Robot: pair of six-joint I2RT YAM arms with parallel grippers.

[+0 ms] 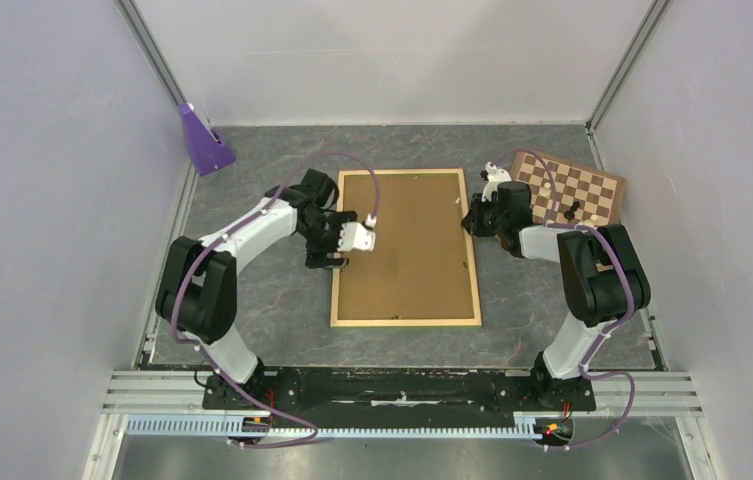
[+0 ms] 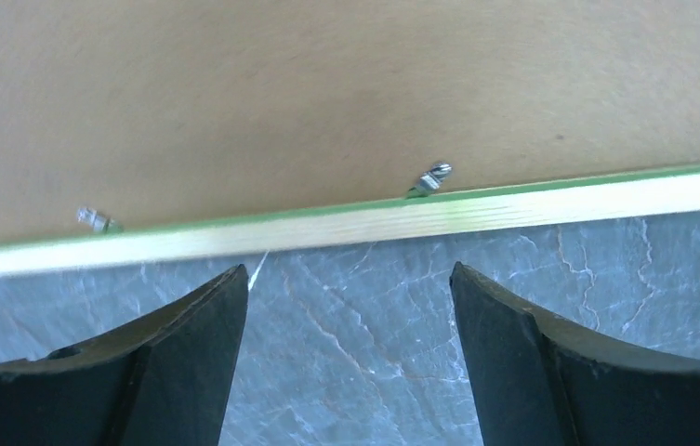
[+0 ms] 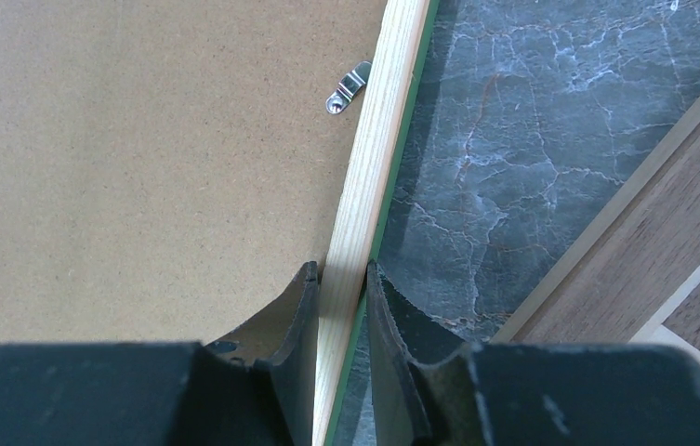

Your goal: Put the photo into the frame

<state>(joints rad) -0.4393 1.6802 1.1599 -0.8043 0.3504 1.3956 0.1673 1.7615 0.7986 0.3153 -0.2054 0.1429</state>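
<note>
At the right gripper (image 3: 341, 271): clenched across the pale wood rail of the frame (image 3: 378, 139), with one finger on the side of the hardboard backing panel (image 3: 141, 139) and the other on the outer, green-edged side. Straight ahead of those fingertips, along the rail, a metal clip (image 3: 348, 88) reaching over the panel's edge. Out past the outer finger, bare table (image 3: 513, 139), then the chessboard (image 1: 577, 190).

At the left gripper (image 2: 348, 279): released, spread wide, grasping nothing, hovering over the table just outside the opposite long rail. That rail lies crosswise just ahead of both fingertips, not between them.

Frame flat, back face up, long axis running away from the arm bases, one long rail to each gripper. No photo in view; cannot tell whether it lies under the panel. Likely hinge of the coming move: a short reach forward to straddle that crosswise rail.
</note>
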